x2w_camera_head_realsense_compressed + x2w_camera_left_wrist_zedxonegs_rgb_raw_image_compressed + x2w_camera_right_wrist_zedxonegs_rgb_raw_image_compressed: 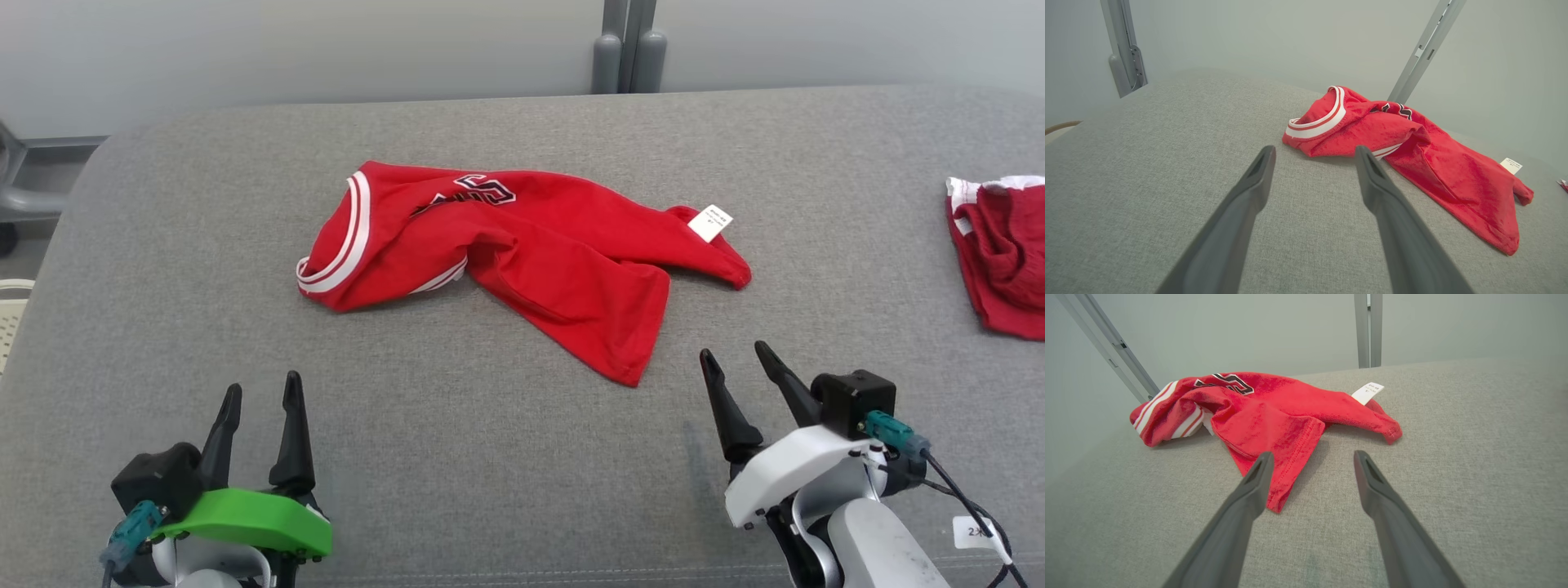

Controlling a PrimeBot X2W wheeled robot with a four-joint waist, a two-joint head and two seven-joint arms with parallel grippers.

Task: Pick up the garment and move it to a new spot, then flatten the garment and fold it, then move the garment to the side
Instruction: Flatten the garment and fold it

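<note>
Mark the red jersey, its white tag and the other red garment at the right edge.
red jersey [563, 261], head view, middle of its red body.
white tag [709, 222], head view, centre of the tag.
other red garment [1008, 261], head view, its red fabric below the white trim.

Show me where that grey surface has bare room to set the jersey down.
Bare: the surface left of the jersey; the near strip between it and the left gripper and right gripper; the gap right of its tag. Crowded: the right edge, where a second red garment lies.
</note>
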